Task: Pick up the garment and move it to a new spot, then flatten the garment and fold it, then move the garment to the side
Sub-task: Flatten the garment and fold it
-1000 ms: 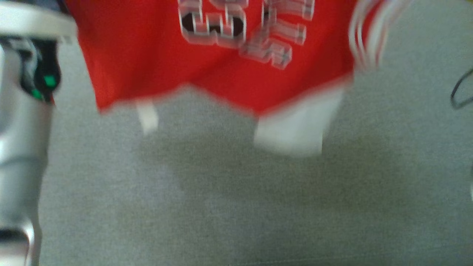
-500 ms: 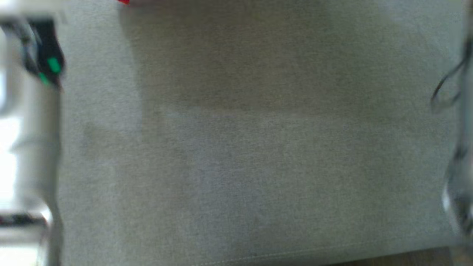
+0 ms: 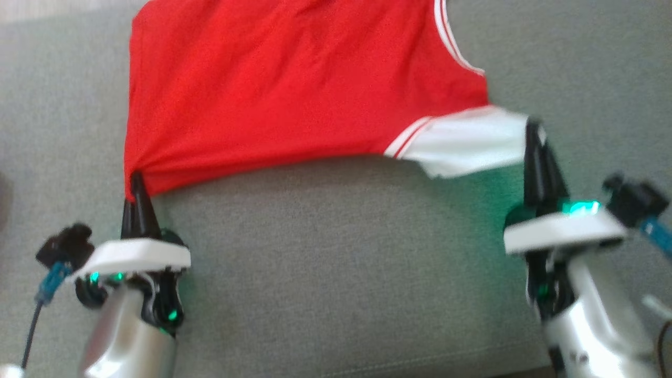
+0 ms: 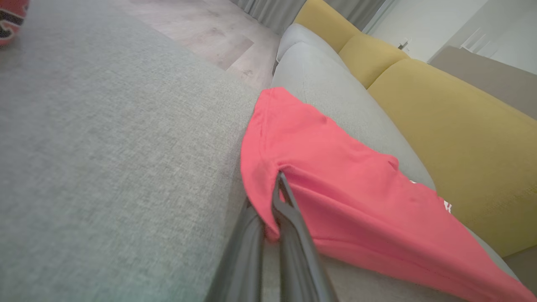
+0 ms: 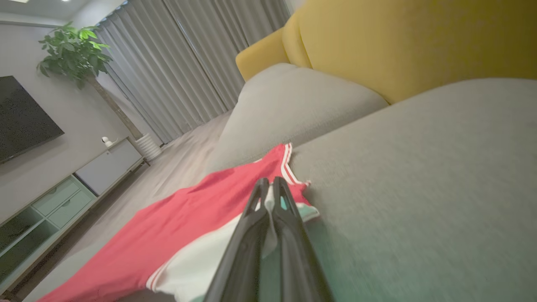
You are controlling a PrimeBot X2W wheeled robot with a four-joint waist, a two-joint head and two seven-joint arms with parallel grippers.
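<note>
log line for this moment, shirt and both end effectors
phase: flatten | left end effector: shut on shirt corner | right end effector: shut on white sleeve | shirt: spread over grey sofa seat

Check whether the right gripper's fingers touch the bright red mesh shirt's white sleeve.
Touching. The right wrist view shows the right gripper shut on the white sleeve of the red mesh shirt, fabric pinched between its fingers.

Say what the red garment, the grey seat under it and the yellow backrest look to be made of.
Garment: thin, soft fabric, matte red with a white sleeve; it puckers into fine folds at its pinched corner. Seat cushion: grey woven upholstery, matte, flecked weave visible. Backrest: yellow upholstery, probably cloth too; only a faint fine grain shows.
</note>
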